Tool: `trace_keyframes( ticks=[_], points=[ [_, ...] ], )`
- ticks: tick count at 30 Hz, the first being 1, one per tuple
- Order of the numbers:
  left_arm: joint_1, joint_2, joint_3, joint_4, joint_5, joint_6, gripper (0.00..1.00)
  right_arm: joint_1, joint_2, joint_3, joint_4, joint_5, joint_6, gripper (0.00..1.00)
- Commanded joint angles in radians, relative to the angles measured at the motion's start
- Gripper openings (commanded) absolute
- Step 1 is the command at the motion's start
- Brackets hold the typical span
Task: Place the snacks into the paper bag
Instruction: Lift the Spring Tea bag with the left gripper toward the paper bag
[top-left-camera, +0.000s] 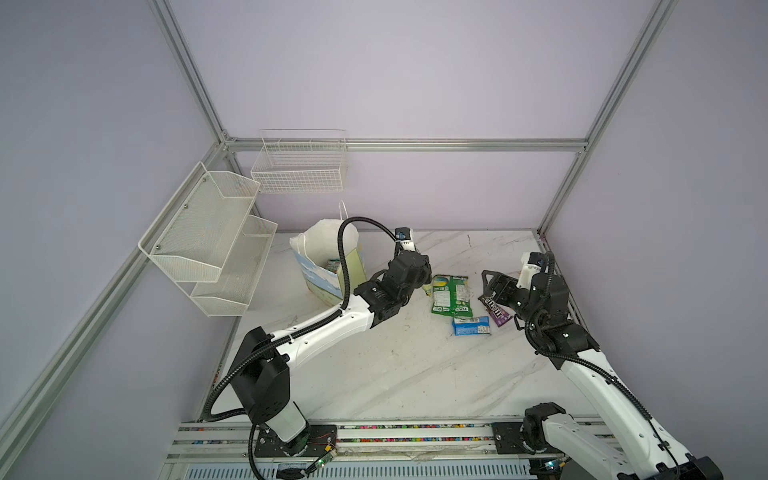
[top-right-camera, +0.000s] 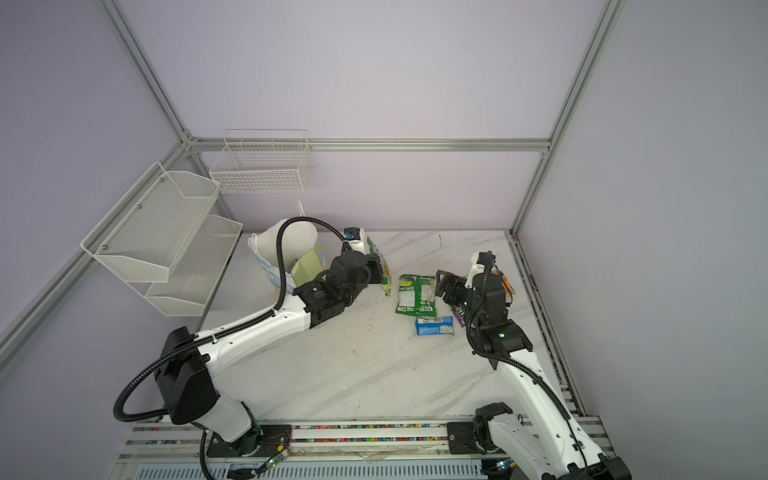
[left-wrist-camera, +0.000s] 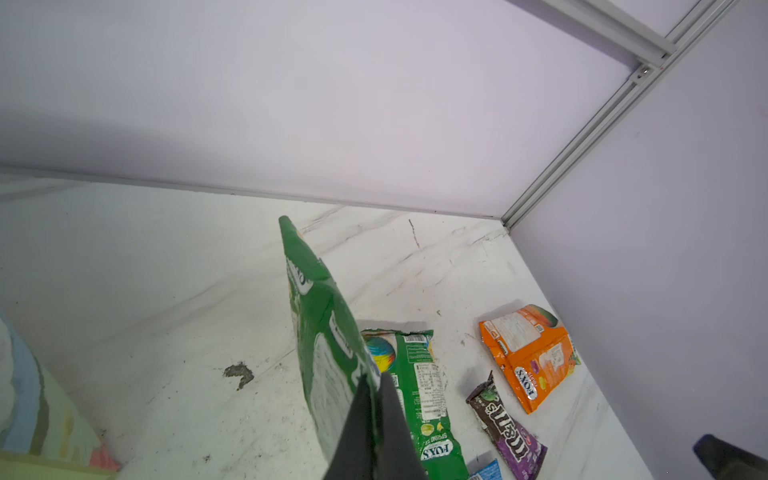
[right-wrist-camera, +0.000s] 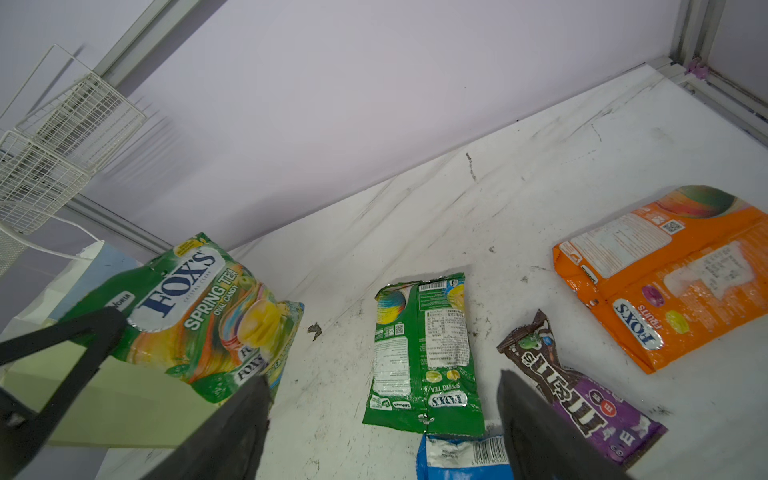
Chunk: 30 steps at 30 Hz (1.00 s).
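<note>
Left gripper (left-wrist-camera: 376, 384) pinches a green packet (left-wrist-camera: 324, 332) by its edge; lift it clear above the paper bag (top-left-camera: 320, 282), left of centre, before releasing; right gripper (right-wrist-camera: 384, 378) gapes wide, empty.

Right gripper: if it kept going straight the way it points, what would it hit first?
Probably the back wall, beyond the table ahead of the open right gripper. Depth is unclear, so the bare table near it could come first.
</note>
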Motion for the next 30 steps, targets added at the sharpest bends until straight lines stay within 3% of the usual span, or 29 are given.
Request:
trace_keyframes(
  ticks=[1, 21, 30],
  points=[
    [-0.01, -0.048, 0.152, -0.013, -0.017, 0.128, 0.0, -0.003, -0.012, -0.005, 0.007, -0.006, 0.01, 0.87],
    [-0.023, -0.113, 0.38, -0.165, -0.043, 0.362, 0.0, -0.003, 0.002, -0.024, 0.024, -0.051, 0.01, 0.86],
    [-0.004, -0.166, 0.458, -0.21, -0.019, 0.395, 0.0, -0.003, 0.003, -0.043, 0.049, -0.103, 0.011, 0.85]
  ],
)
